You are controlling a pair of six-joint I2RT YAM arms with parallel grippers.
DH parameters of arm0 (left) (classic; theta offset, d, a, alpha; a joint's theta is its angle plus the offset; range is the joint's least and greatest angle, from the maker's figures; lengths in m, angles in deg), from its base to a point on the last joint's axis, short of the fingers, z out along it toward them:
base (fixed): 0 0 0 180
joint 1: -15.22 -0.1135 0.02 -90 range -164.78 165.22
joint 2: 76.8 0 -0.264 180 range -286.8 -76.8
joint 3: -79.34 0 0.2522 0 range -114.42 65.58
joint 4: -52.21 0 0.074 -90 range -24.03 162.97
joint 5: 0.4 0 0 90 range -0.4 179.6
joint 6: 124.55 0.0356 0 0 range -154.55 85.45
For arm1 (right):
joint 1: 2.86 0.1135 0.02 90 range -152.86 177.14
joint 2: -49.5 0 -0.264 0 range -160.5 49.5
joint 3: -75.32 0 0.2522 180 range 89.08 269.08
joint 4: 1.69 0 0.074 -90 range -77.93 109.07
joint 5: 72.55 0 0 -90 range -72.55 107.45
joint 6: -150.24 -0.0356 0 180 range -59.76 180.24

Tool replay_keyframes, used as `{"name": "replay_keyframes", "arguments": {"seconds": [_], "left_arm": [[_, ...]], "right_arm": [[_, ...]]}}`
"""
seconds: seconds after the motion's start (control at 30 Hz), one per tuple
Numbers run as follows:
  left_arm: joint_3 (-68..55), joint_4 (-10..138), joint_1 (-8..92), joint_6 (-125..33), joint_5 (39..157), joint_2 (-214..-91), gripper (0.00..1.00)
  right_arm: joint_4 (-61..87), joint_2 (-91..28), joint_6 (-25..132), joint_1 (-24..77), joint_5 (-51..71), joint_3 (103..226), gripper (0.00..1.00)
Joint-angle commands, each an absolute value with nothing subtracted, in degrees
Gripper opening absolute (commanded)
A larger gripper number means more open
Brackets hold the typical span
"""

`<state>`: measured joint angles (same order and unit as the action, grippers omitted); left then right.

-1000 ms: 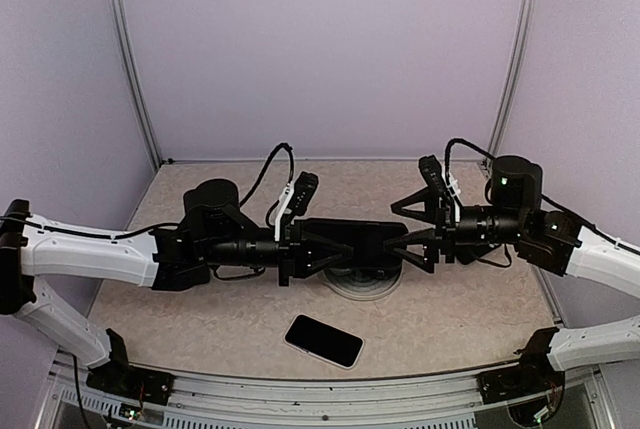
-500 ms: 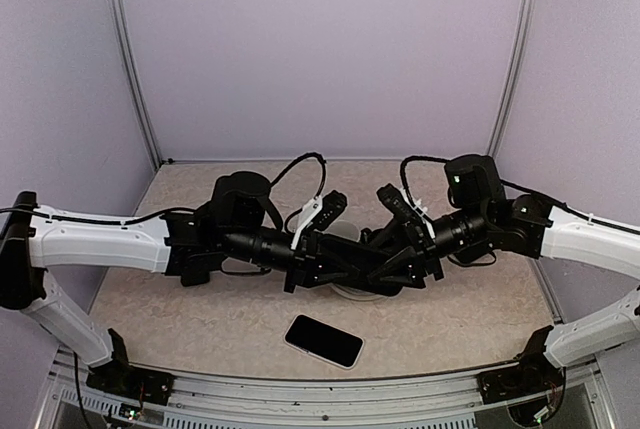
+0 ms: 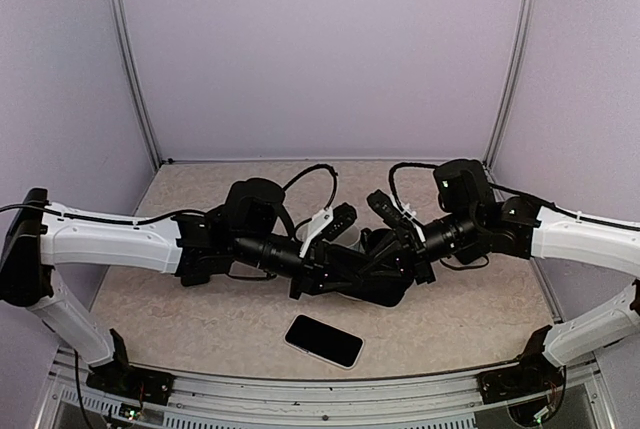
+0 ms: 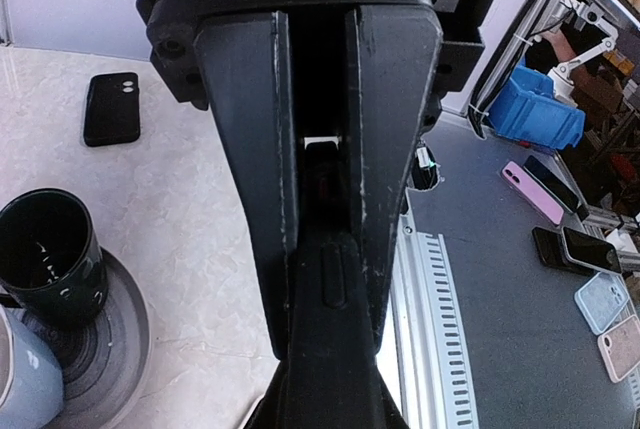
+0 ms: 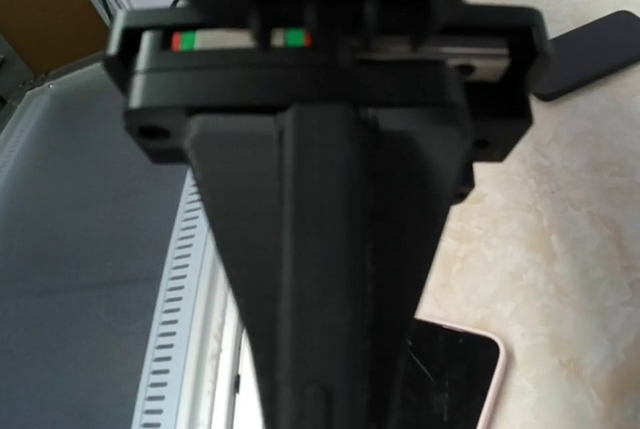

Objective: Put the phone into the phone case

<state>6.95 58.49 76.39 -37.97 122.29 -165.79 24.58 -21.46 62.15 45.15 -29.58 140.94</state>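
The phone case [image 3: 362, 279] is black and hangs edge-on above the table's middle, between both arms. My left gripper [image 3: 333, 271] is shut on its left end. In the left wrist view the case [image 4: 325, 379] juts out past the gripper [image 4: 325, 334], showing a side-button bump. My right gripper [image 3: 388, 263] has come in from the right and is shut on the other end, where the case [image 5: 330, 414] runs on past its tips [image 5: 335, 384]. The phone [image 3: 323, 340] lies flat near the front edge, dark screen up and pale pink rim showing [image 5: 452, 379].
A black cup [image 4: 50, 249] stands on a round grey coaster [image 4: 120, 334] under the arms. Another flat black case-like slab [image 4: 111, 108] lies further back on the table [image 4: 200, 199]. The slotted rail [image 4: 440, 329] runs along the front edge.
Both arms swung inward and lower over the middle of the table. The right gripper went from wide open to shut on the free end of the case. The phone has not moved.
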Motion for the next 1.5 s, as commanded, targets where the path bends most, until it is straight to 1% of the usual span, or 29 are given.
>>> {"name": "replay_keyframes", "arguments": {"seconds": [0.0,0.03,0.07,0.13,0.17,0.2,0.3,0.47,0.63,0.77,0.93,1.1,1.17,1.27,1.37,1.47], "left_arm": [[7.2,51.2,76.7,-36.5,124.7,-163.2,0.0],[7.0,51.4,76.7,-36.7,124.5,-163.4,0.0],[7.0,51.3,76.6,-37.2,124.0,-163.7,0.15],[7.3,51.4,76.1,-38.0,122.4,-163.8,0.56],[7.6,51.4,75.8,-38.3,121.4,-163.9,0.69],[8.3,51.3,75.3,-38.8,120.5,-163.7,0.76],[11.0,49.6,72.8,-41.0,117.4,-162.2,0.84],[15.2,45.7,69.1,-45.5,113.1,-159.1,0.87],[16.1,43.9,68.9,-47.5,111.5,-158.5,0.87],[16.2,42.8,68.9,-49.6,111.4,-159.3,0.87],[15.2,44.3,69.7,-51.6,110.6,-161.9,0.85],[15.0,43.7,71.1,-52.8,110.8,-164.5,0.85],[14.4,43.3,71.4,-53.3,111.3,-165.4,0.85],[13.1,43.6,71.7,-53.9,112.1,-167.3,0.85],[12.9,43.5,72.1,-54.3,112.4,-168.6,0.85],[12.8,43.3,72.2,-54.6,112.4,-169.2,0.85]], "right_arm": [[23.7,-19.6,61.8,45.7,-30.4,140.2,0.0],[23.6,-19.4,61.5,45.7,-30.1,140.1,0.0],[23.3,-19.1,61.0,45.7,-29.2,140.0,0.0],[22.9,-18.6,58.8,45.4,-27.3,139.6,0.0],[22.2,-18.2,56.9,45.0,-26.6,139.0,0.0],[21.1,-17.6,54.6,44.3,-26.5,138.1,0.0],[18.6,-14.9,48.0,43.0,-25.1,135.2,0.0],[17.5,-8.6,32.2,40.7,-17.1,129.4,0.0],[20.1,-4.2,18.4,39.6,-13.1,122.2,0.0],[22.7,-0.6,10.2,38.5,-11.5,117.6,0.0],[23.2,3.8,4.3,37.6,-8.8,112.0,0.0],[21.1,7.4,-1.4,37.3,-2.4,105.2,0.0],[16.1,7.2,-3.4,36.8,-1.2,102.3,0.0],[9.8,3.0,-4.1,36.2,-3.0,100.7,0.0],[8.2,-2.1,-2.3,36.0,-4.5,101.9,0.0],[10.9,-4.0,0.1,36.0,-3.4,103.8,0.0]]}}
